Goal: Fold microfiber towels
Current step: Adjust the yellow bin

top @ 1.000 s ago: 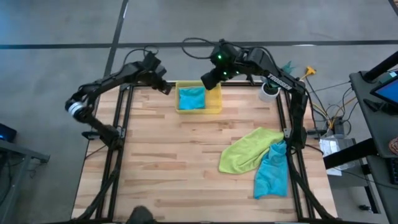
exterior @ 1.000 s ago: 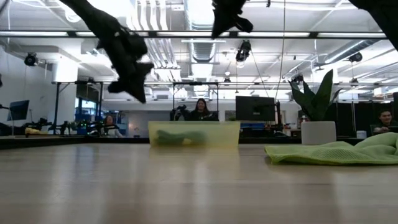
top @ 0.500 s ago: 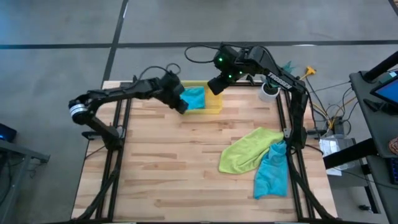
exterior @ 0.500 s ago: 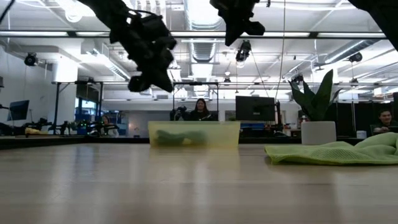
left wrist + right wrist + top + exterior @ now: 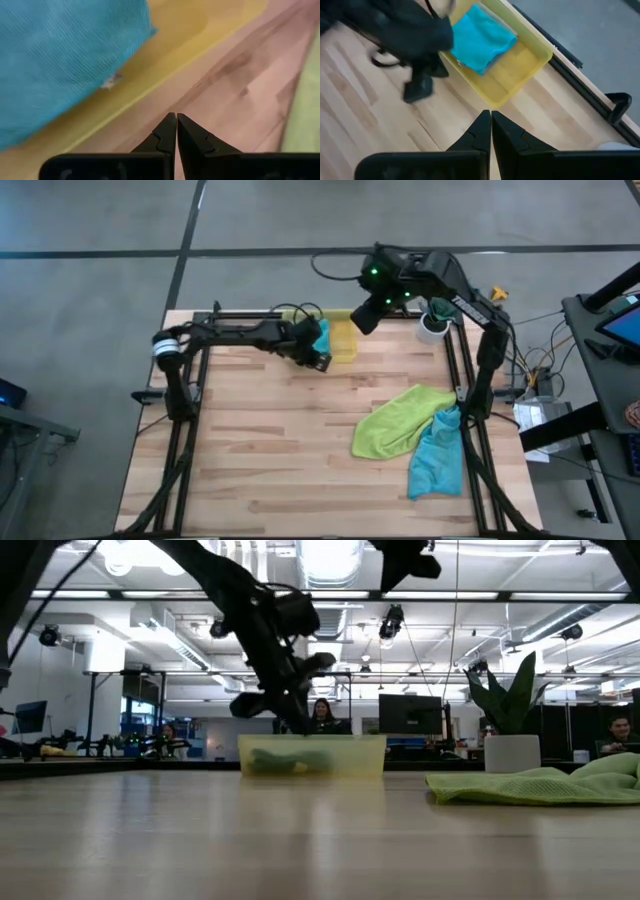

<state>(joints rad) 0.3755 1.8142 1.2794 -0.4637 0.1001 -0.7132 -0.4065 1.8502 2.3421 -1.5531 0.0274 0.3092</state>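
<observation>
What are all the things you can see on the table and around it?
Teal soft cloth in bin: one, teal, lying inside the yellow bin at the table's far edge.
Teal soft cloth on table: one, teal, crumpled near the table's right edge, touching the green one.
Lime green soft cloth: one, lime green, crumpled on the right half of the table.
Yellow see-through plastic bin: one, yellow, far middle of the table.
Wooden table: one, light wood.
White plant pot: one, white, far right corner.
Left gripper: one, dark, shut, over the bin's near edge.
Right gripper: one, dark, shut, above the bin's right end.
</observation>
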